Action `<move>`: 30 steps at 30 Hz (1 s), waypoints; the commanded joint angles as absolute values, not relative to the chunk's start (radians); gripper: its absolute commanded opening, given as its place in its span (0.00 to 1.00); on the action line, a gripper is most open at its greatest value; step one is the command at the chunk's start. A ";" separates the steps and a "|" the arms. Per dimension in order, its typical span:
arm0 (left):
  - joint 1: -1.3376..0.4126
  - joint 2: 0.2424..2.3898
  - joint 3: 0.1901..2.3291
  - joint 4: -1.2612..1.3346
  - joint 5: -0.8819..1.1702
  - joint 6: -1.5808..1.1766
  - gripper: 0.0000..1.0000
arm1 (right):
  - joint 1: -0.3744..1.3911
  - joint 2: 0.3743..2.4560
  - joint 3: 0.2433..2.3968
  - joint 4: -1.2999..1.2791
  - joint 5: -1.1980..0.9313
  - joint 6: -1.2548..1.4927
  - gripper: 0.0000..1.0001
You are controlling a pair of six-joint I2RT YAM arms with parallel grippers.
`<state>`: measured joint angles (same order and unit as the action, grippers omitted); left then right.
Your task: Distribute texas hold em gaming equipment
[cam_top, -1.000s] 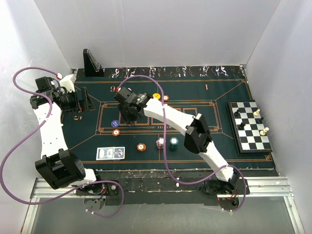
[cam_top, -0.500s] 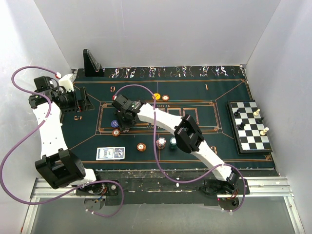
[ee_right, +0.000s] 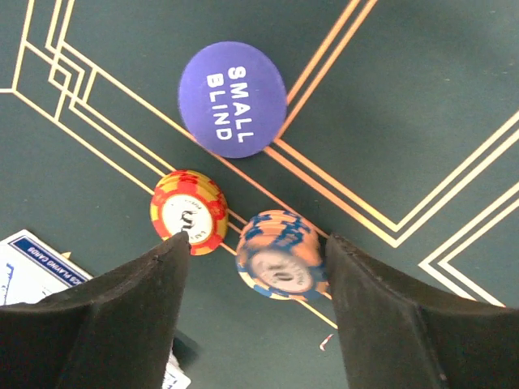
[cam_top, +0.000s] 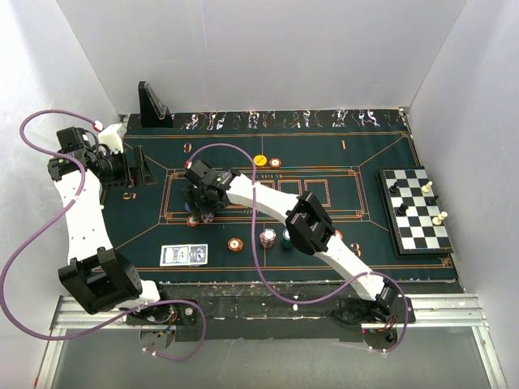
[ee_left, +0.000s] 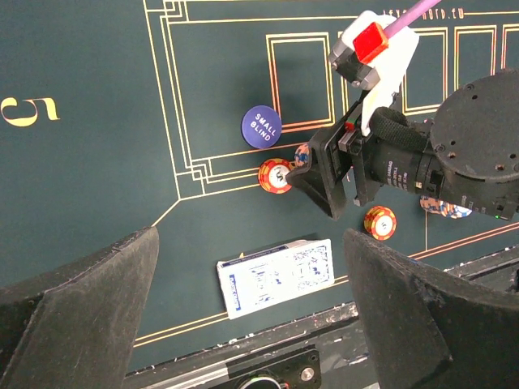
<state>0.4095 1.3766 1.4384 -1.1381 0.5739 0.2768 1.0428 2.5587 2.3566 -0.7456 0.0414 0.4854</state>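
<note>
Straddles an orange-and-blue chip stack (ee_right: 281, 255) with the right jaws spread open, on the tabletop (ee_right: 422, 97) just nearward of the SMALL BLIND button (ee_right: 233, 99). Has a red-and-yellow chip (ee_right: 189, 211) close beside, equally near the button, and blue-backed cards (ee_left: 276, 275) farther nearward. Holds the left jaws wide apart, empty, well left of the button.

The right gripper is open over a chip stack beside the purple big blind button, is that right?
No, the purple button reads SMALL BLIND, as the right wrist view shows. The right gripper is indeed open over the orange-and-blue chip stack beside it.
</note>
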 commanded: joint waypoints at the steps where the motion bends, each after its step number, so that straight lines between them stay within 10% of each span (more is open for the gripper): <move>1: 0.413 1.332 1.443 -1.147 0.578 0.296 0.98 | 1.043 2.568 2.387 -0.741 0.046 0.466 0.81; 14: 0.413 1.299 1.445 -1.155 0.583 0.284 0.98 | 1.014 2.287 2.303 -0.842 0.153 0.393 0.88; 30: 0.414 1.307 1.451 -1.151 0.606 0.273 0.98 | 1.009 1.779 1.491 -0.746 0.181 0.316 0.91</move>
<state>0.4095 1.3392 1.4349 -1.1515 0.5800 0.2760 1.0065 1.8286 1.5757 -0.7906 0.1787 0.3214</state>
